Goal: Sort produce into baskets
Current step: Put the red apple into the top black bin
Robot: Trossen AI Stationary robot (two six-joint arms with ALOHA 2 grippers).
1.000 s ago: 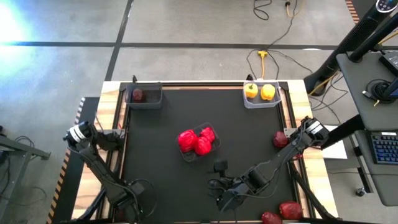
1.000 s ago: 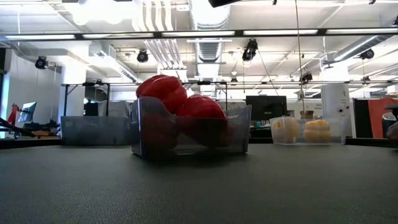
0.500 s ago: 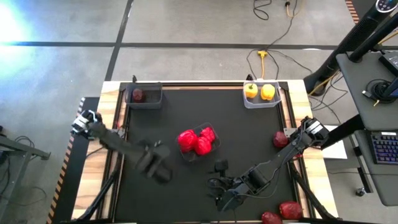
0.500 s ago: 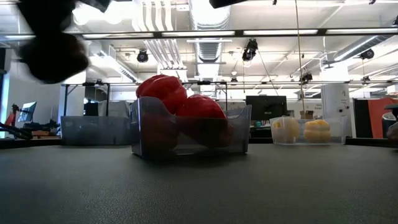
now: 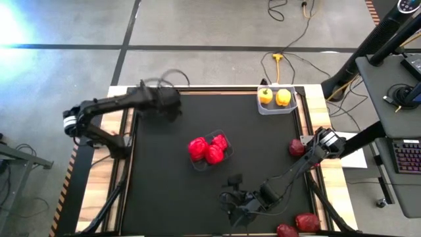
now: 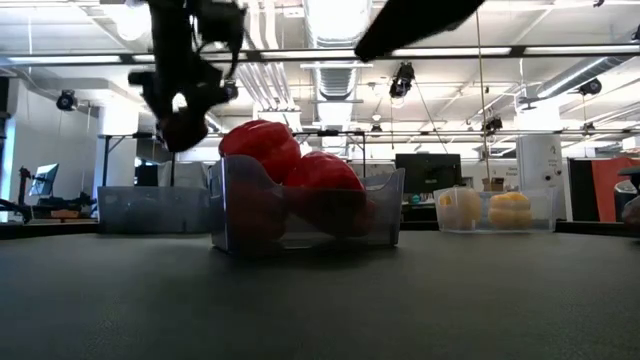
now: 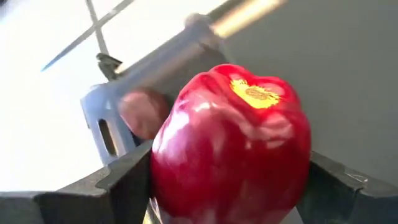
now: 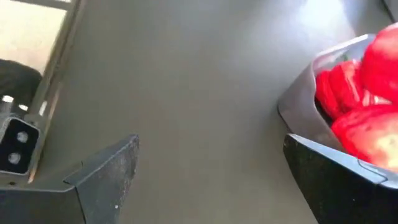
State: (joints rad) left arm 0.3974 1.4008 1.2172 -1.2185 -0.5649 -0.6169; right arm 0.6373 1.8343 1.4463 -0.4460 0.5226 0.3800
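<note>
My left gripper (image 5: 168, 104) hangs over the dark smoky basket (image 5: 150, 112) at the table's far left, shut on a glossy dark red apple-like fruit (image 7: 231, 143). One maroon fruit (image 7: 140, 112) lies in that basket. The low view shows the gripper and fruit (image 6: 183, 130) high above the table. My right gripper (image 5: 237, 207) is open and empty near the front edge. The middle basket (image 5: 227, 158) holds red peppers (image 5: 207, 150). The clear basket (image 5: 276, 108) at the far right holds two yellow peppers (image 5: 274, 97). My left gripper pinches the fruit between its two fingers (image 7: 127, 180), one on each of two opposite sides (image 7: 163, 168). The fruit is lifted clear above the dark basket. Its yellowish end (image 7: 255, 93) faces away from the wrist.
A loose maroon fruit (image 5: 296, 148) lies by the table's right edge. Two more red items (image 5: 306, 222) lie at the near right corner. Bare black mat (image 5: 171, 191) stretches between the baskets. Wooden rails edge the table on both sides.
My left gripper has swung quickly from the table's near left, past the middle basket's left side, toward the far edge and up. It now stands over the dark basket.
</note>
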